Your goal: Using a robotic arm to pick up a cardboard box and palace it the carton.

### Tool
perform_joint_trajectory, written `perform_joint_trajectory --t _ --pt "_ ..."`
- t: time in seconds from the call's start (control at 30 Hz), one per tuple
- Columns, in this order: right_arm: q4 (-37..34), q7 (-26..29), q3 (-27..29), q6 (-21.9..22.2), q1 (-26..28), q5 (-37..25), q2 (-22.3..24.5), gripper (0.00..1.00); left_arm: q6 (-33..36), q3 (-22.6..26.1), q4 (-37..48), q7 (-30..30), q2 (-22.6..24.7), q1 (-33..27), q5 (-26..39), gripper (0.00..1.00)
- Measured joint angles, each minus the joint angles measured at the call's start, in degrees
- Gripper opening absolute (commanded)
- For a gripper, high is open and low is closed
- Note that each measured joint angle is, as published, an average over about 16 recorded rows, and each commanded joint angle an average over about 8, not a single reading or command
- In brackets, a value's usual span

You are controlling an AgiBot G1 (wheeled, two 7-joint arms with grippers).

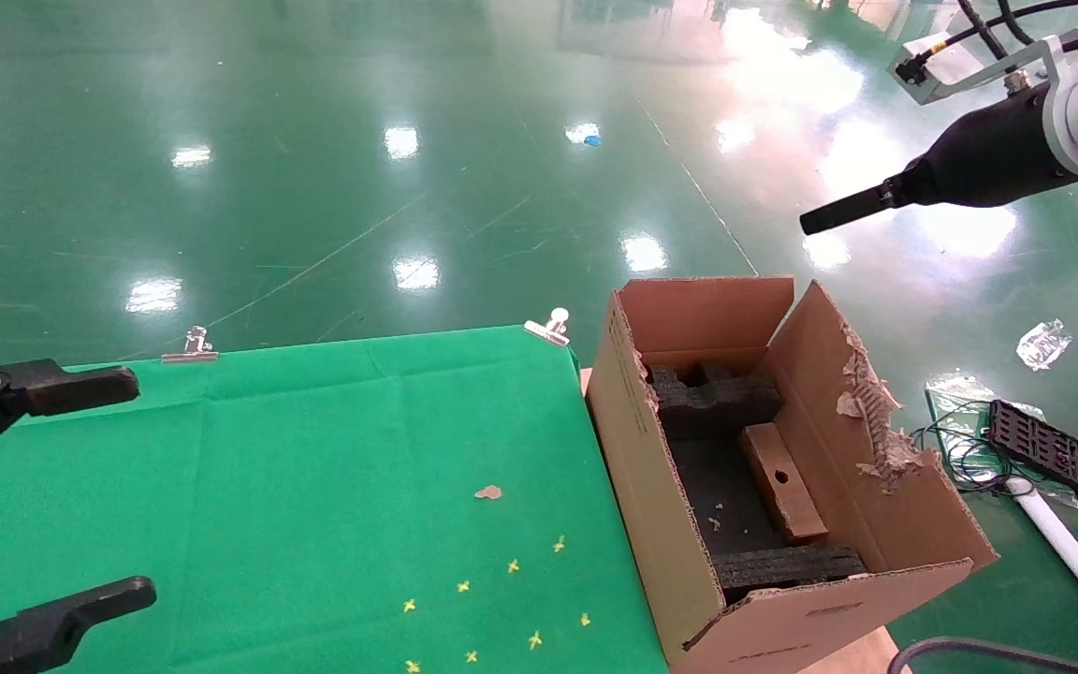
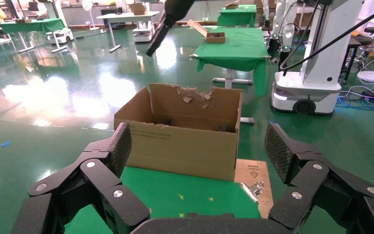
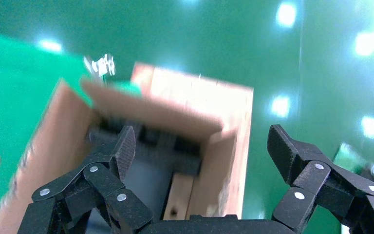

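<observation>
The cardboard box [image 1: 783,482] lies inside the carton [image 1: 670,524], just right of the table [image 1: 268,487].

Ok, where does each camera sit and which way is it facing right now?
Head: up high, looking down at the green table and carton; left tool and right tool show.
Left wrist: low over the table, facing the carton; open fingers show.
Right wrist: above the carton, looking in; open fingers show.
All share the carton.

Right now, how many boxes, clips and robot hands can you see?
Big carton: 1
Small cardboard box inside it: 1
Metal clips: 2
End effectors, left and right, both open: 2
Total: 6
</observation>
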Motion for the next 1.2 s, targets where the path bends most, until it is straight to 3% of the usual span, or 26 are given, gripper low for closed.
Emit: perform_joint_trajectory --t 1.2 --pt "36.3 -16.9 40.4 -8.7 -38.0 20.6 6.8 1.0 0.0 0.1 0.0 0.1 0.0 0.0 -0.1 1.0"
